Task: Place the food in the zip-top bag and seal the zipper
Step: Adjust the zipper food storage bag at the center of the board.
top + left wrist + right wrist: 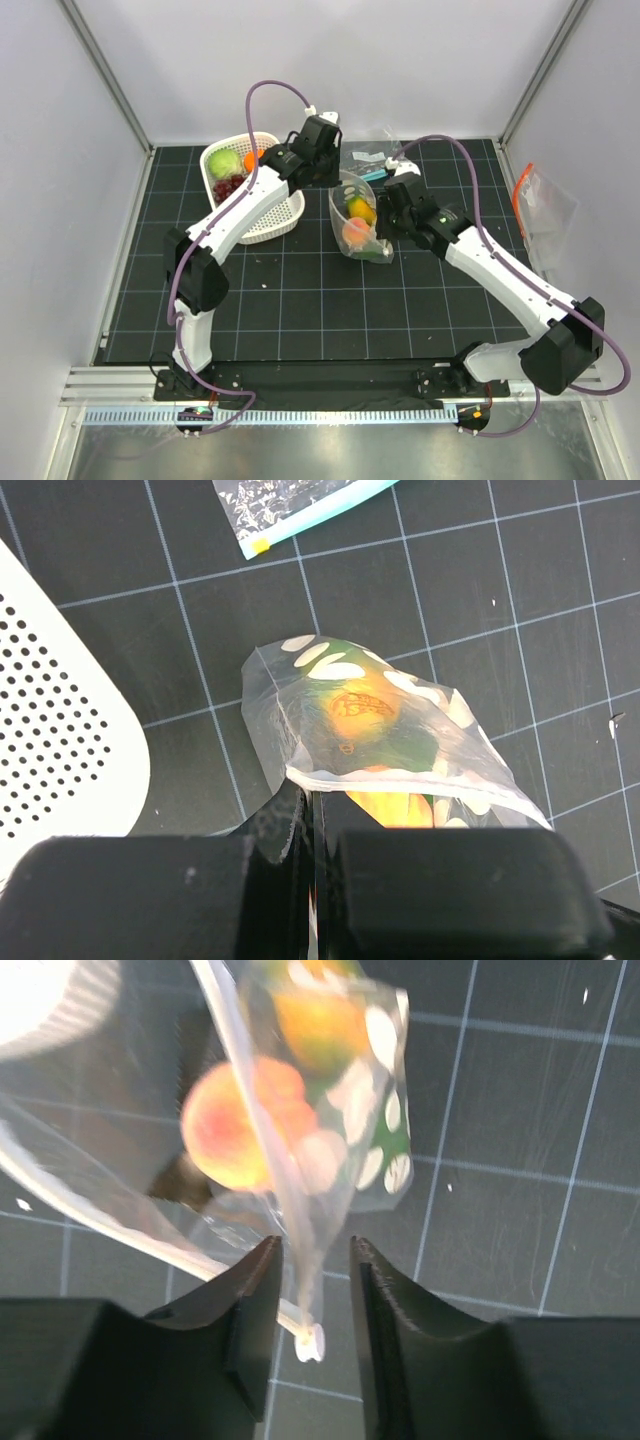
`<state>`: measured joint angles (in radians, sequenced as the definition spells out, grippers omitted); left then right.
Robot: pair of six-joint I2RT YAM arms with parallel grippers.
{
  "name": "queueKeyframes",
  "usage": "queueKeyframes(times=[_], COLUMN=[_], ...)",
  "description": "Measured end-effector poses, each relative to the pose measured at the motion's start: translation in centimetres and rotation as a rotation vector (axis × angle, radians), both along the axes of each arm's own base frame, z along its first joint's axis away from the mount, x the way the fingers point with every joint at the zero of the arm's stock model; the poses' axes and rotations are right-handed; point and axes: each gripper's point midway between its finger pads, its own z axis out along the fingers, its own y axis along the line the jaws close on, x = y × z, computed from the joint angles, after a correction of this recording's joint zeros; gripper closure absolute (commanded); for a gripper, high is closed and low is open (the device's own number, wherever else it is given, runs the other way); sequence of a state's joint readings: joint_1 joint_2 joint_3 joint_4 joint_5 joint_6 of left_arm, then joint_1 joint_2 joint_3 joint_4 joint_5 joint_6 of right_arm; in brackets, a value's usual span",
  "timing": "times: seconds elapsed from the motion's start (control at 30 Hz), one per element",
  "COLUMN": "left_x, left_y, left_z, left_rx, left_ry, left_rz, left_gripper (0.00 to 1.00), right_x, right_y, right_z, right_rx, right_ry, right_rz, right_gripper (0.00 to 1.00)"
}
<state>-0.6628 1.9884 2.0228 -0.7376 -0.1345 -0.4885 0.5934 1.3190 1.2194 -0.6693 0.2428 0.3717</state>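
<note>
While the rim of the zip-top bag (300, 710) is clamped by the closed left gripper (313, 805), the zipper (262, 1130) is straddled, unpinched, by the part-open right gripper (314, 1252).

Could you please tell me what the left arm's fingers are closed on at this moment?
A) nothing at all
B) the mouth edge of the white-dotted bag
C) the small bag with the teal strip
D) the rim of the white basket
B: in the left wrist view the left fingers are shut on the mouth edge of the zip-top bag, while the white basket lies apart to one side.
</note>
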Motion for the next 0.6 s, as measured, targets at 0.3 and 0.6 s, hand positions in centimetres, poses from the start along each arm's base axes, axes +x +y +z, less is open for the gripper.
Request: queueKeyframes(times=[0.3,0.6], left_x=[-0.2,-0.7], left_y=[0.1,0.6], left_z=[-0.2,0.4], left_rx=[0.008,0.022], left_ry=[0.011,0.012], left_rz=[-0.001,-0.009], left_gripper=[1.00,1.00], right_x=[-0.8,-0.6], right_y=[-1.4,-1.8], right_z=[-0.1,5.5], right_rx=[-0.090,-0.078], right_ry=[0.067,-0.005], right_rz=[-0.012,-0.017], right_gripper=[0.99,0.85])
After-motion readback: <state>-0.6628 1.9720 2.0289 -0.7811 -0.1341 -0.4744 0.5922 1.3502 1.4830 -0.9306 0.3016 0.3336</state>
